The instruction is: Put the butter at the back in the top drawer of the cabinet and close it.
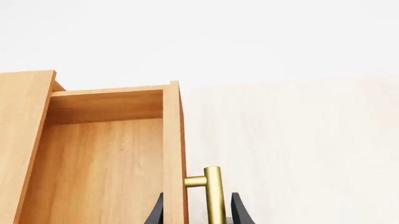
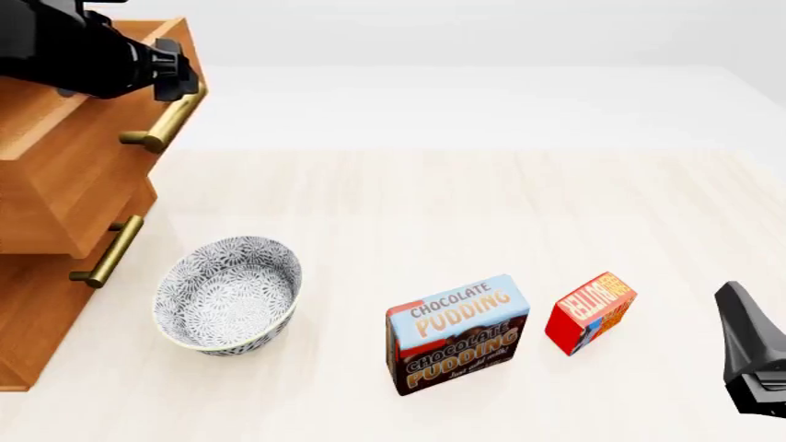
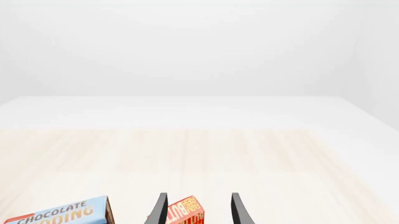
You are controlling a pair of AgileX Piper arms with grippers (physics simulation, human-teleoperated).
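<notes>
The small red rectangular butter box (image 2: 590, 310) stood on the pale wooden table (image 2: 430, 212) beside the blue-and-brown pudding box (image 2: 457, 333), with the right gripper (image 3: 197, 210) spread wide and empty just short of it. Farther back, the left gripper (image 1: 197, 211) straddled the brass bar handle (image 1: 214, 193) of the pulled-out light-wood top drawer (image 1: 106, 154); whether its fingers gripped it could not be told.

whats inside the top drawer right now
Nothing visible. The left wrist view shows the top drawer pulled out with bare wood floor and walls; its near end is cut off by the frame. The butter sits on the table beside the pudding box.

A pale wood-grain table (image 2: 406, 212) stands under soft, even light, with plain white walls behind it.
</notes>
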